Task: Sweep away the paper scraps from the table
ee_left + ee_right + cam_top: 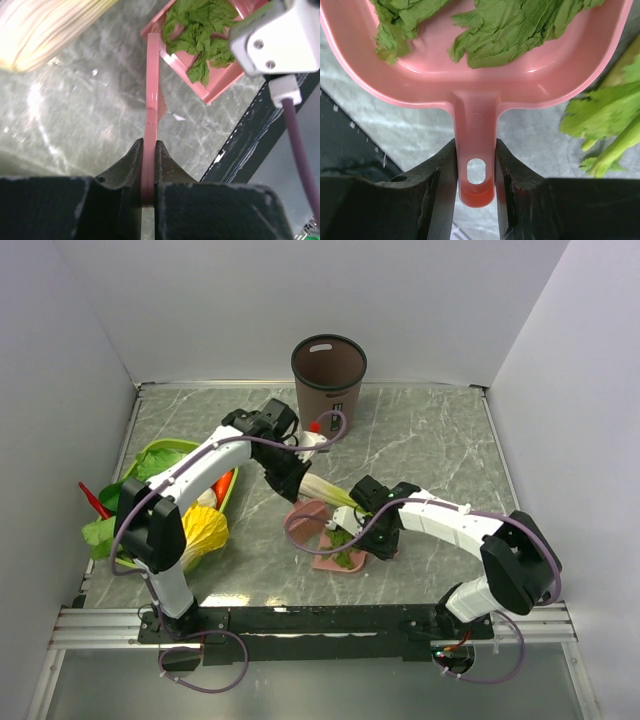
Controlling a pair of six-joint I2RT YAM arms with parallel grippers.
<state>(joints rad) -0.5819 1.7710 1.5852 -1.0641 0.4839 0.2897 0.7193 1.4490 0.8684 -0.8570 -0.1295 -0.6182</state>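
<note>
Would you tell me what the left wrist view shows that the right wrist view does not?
Only the left wrist view: the left gripper shut on a thin pink tool, and the white end of the leek-like stalk. Only the right wrist view: the right gripper clamping the handle of the pink dustpan, and the stalk's green leaves. Both: the dustpan's tray holding the paper scraps, and the table.
</note>
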